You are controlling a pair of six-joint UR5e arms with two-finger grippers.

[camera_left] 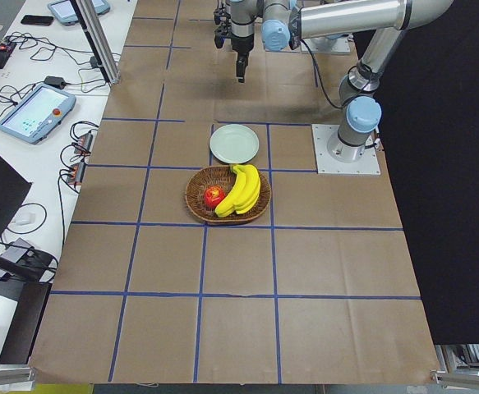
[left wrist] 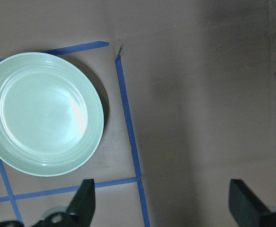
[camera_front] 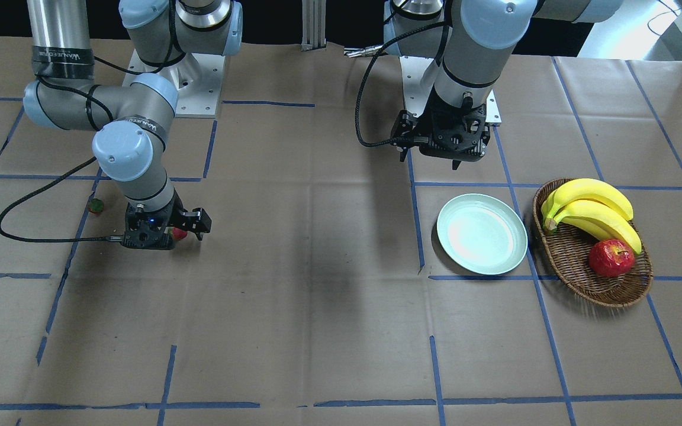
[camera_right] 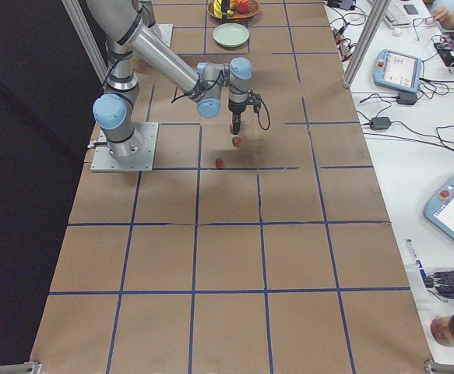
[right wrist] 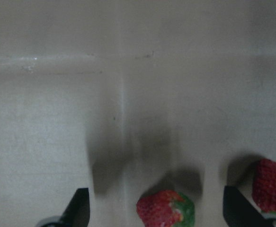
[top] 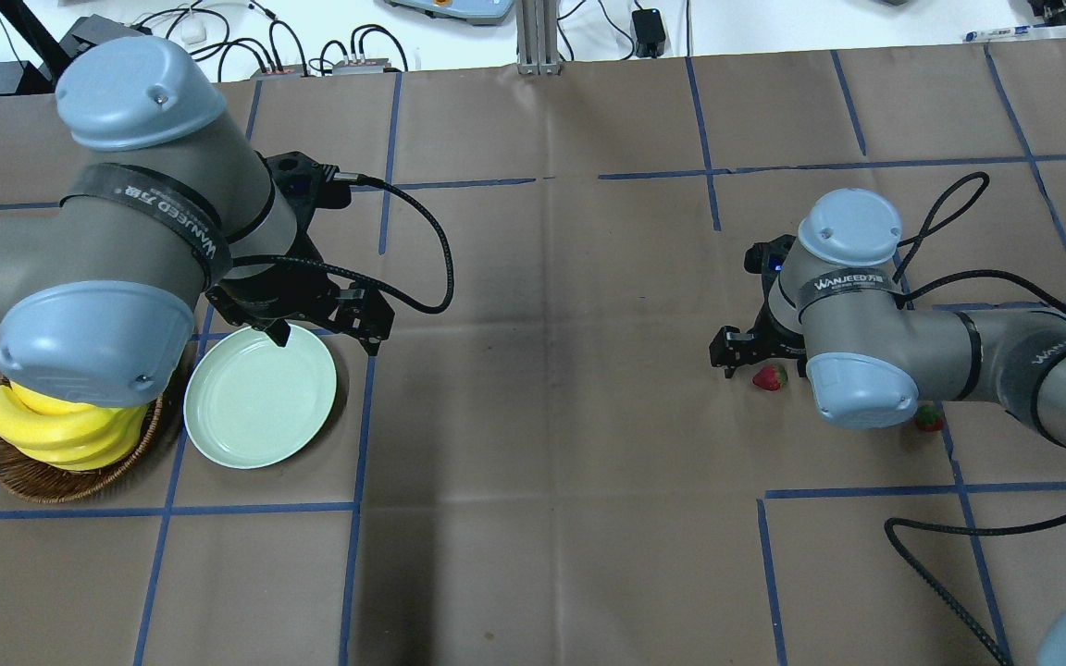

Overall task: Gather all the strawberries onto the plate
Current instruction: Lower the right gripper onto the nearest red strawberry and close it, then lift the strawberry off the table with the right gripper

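The mint-green plate (top: 260,396) lies empty beside the basket; it also shows in the left wrist view (left wrist: 43,113). My left gripper (left wrist: 165,205) is open and empty, above the table just past the plate's far edge. My right gripper (right wrist: 159,210) is open and low over the table on the far side. One strawberry (right wrist: 165,208) lies between its fingers, and another strawberry (right wrist: 270,187) lies just outside one finger. The overhead view shows one strawberry (top: 770,376) by the gripper and one (top: 928,418) beside the forearm.
An oval wicker basket (camera_front: 578,278) with bananas (camera_front: 592,210) and a red apple (camera_front: 611,258) stands next to the plate. Blue tape lines cross the brown paper. The right arm's cable (camera_front: 27,231) loops over the table.
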